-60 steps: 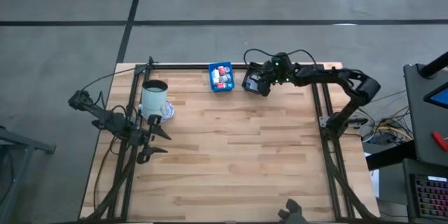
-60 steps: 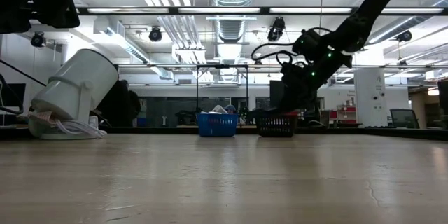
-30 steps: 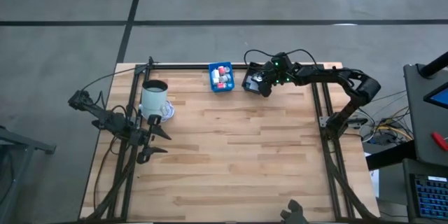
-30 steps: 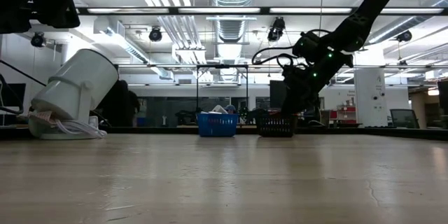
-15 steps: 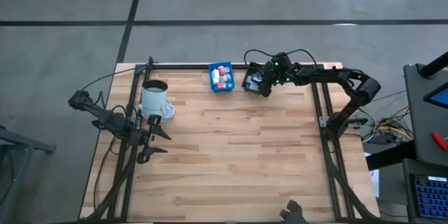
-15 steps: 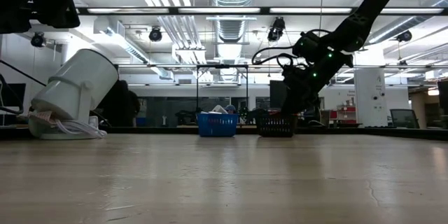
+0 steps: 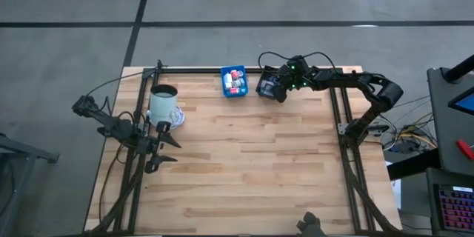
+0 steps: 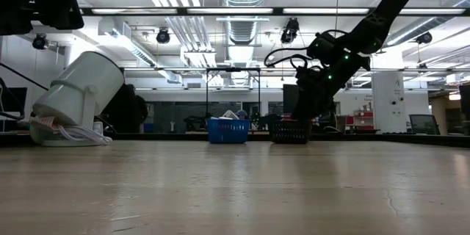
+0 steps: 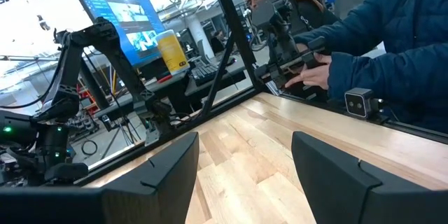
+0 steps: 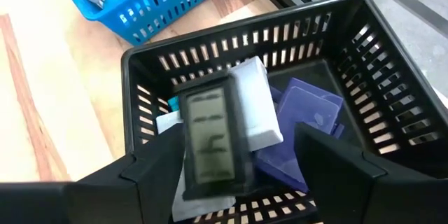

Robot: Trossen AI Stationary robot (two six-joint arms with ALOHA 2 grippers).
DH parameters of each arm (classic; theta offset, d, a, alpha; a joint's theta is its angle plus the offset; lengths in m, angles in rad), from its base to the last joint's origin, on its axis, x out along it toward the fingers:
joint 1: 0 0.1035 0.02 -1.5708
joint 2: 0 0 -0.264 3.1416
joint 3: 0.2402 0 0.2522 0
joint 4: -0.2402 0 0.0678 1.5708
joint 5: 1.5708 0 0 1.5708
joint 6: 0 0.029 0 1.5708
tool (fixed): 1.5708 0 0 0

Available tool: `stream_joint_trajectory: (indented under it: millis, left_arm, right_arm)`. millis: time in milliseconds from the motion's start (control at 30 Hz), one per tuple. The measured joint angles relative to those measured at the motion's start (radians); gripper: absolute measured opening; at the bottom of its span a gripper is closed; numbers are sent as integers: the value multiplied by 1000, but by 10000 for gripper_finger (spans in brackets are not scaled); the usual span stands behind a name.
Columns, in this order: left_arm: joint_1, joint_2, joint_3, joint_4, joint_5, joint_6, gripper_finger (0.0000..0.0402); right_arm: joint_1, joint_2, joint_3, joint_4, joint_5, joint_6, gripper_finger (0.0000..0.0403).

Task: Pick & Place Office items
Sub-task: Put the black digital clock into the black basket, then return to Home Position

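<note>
My right gripper (image 10: 248, 155) is open and hovers just above the black bin (image 10: 245, 31) at the table's far edge, fingers pointing down into it. Inside the bin lie a black-framed flat rectangle (image 10: 210, 140), blurred, a white block (image 10: 255, 108), purple rectangles (image 10: 308, 126) and a teal piece (image 10: 171, 103). The rectangle sits between my fingers but apart from both. The blue bin (image 7: 234, 81) next to it holds red, white and blue-white pieces. My left gripper (image 7: 169, 148) waits open near the table's left edge, touching nothing.
A large white cylindrical device stands tilted near the left edge, propped on its own stand. A person in a blue jacket (image 9: 392, 49) stands at the table's near side. Bare wooden tabletop (image 7: 252, 163) fills the middle and near side.
</note>
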Motion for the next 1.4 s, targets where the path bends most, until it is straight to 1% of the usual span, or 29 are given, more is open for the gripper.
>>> stream_joint_trajectory:
  millis: [467,600,833,967,1200,1400]
  left_arm:
    - [0,0,0,0,0,0,234]
    - [0,0,0,0,0,0,234]
    - [0,0,0,0,0,0,234]
    - [0,0,0,0,0,0,234]
    - [0,0,0,0,0,0,234]
    - [0,0,0,0,0,0,234]
  right_arm:
    - [0,-1,0,3,0,2,265]
    - [0,-20,0,3,-9,2,265]
    - [0,-78,-1,6,-128,27,265]
    - [3,-127,-1,7,-155,29,267]
    - [48,-231,-2,6,-152,29,270]
    - [116,-308,-6,5,-74,52,276]
